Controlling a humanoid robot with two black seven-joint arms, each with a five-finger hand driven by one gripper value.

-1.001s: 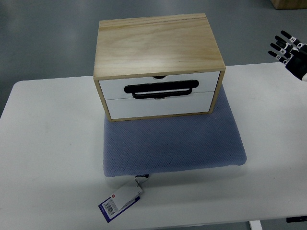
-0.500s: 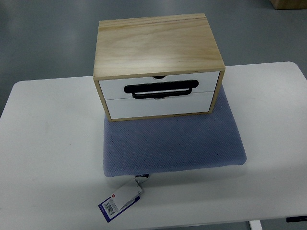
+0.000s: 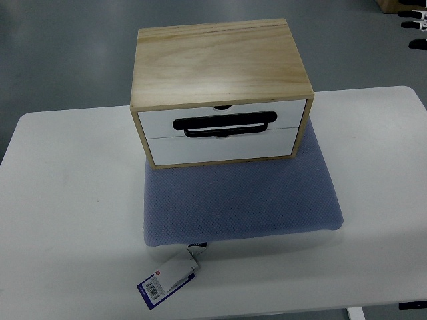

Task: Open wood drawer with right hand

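A: What's laid out?

B: A white table (image 3: 67, 200) carries a blue cushion (image 3: 240, 200); the wood drawer box (image 3: 220, 63) stands on its far part, both white drawers shut, the black handle (image 3: 225, 123) on the upper front.

A: And the right hand (image 3: 415, 27)?

B: Only fingertips show at the far right edge; open or closed, I can't tell. It's the approach step: next, reach in and hook that handle.
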